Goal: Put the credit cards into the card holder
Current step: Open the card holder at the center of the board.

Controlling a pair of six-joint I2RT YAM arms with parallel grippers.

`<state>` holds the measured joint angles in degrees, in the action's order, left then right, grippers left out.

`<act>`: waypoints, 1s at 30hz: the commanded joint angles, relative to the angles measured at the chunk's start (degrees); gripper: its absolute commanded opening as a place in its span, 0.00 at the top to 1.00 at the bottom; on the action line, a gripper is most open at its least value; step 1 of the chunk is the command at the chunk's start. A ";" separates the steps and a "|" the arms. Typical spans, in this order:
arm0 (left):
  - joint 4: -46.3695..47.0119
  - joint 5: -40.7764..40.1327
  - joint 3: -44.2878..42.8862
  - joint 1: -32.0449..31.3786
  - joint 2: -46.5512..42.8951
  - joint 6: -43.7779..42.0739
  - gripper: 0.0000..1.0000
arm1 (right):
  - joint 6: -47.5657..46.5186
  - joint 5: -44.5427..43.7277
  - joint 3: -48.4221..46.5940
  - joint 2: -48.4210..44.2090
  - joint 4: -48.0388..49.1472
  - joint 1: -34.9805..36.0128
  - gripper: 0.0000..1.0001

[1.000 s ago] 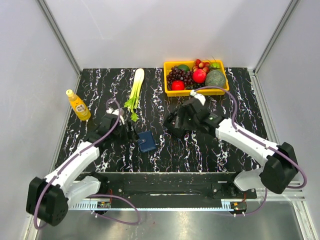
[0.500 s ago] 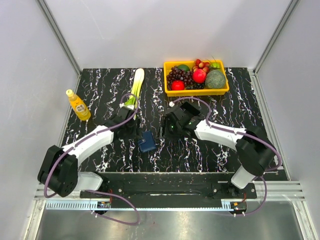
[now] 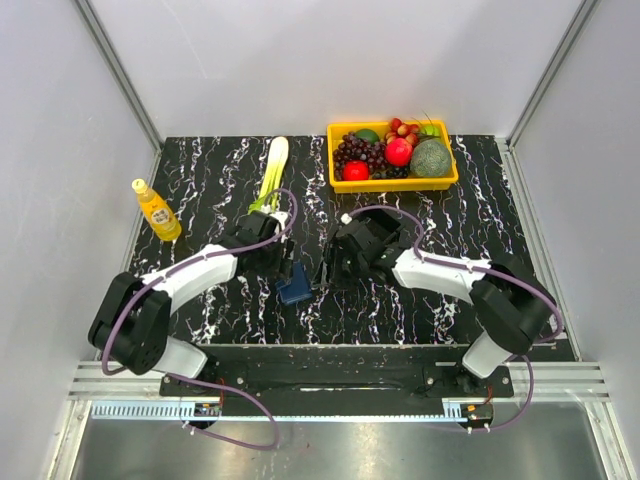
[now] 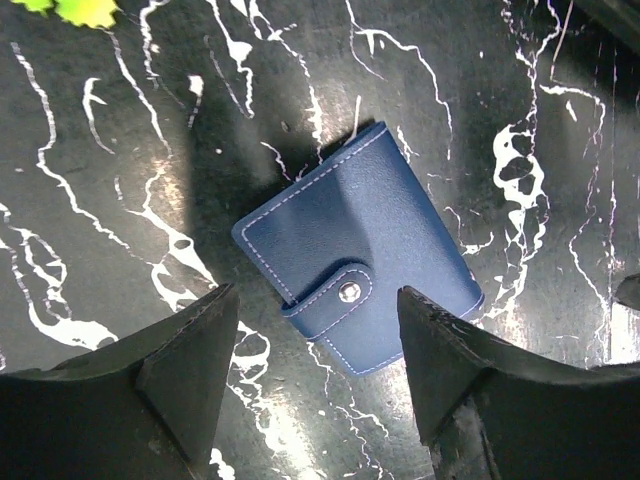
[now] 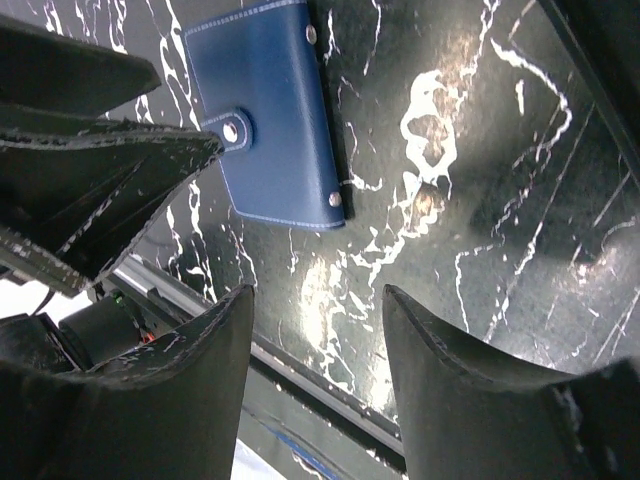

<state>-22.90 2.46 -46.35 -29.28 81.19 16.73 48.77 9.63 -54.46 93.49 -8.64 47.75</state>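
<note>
The card holder (image 3: 294,290) is a navy-blue wallet lying snapped shut on the black marbled table. The left wrist view shows it (image 4: 360,265) flat, strap and stud toward the camera. My left gripper (image 4: 315,300) hangs open just above its near edge, and neither of its fingers (image 4: 190,350) touches it. My right gripper (image 5: 318,295) is open over bare table just right of the card holder (image 5: 270,120), nothing between its jaws. From above, the left gripper (image 3: 284,266) and right gripper (image 3: 326,270) flank the wallet. The credit cards are out of view.
A yellow tray (image 3: 450,178) of fruit stands at the back right. A celery stalk (image 3: 270,178) lies at the back centre, a yellow bottle (image 3: 156,210) at the left. The table's front edge and metal rail (image 5: 300,365) run well in front of the right gripper.
Both arms have swung inward to the card holder, the left from the left, the right from the right. The right jaws have narrowed somewhat. The card holder has hardly moved.
</note>
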 commanded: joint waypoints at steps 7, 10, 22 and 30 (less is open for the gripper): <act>6.37 5.71 0.39 -1.75 2.13 -4.86 0.31 | -0.43 2.50 5.76 -6.57 1.53 0.15 0.39; 5.50 5.72 -2.07 -1.92 4.93 -5.66 0.35 | -0.61 2.33 6.55 -7.27 1.09 0.15 0.39; 7.78 8.79 4.24 -3.07 3.54 3.04 0.55 | -1.84 0.57 7.09 -9.56 -0.32 0.07 0.37; 7.51 11.16 5.65 -3.15 -1.47 5.15 0.55 | -2.45 -0.13 0.77 -3.94 -1.02 0.07 0.38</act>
<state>-15.75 10.00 -41.36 -32.12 82.15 20.12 47.57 11.03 -48.38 86.74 -9.80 47.75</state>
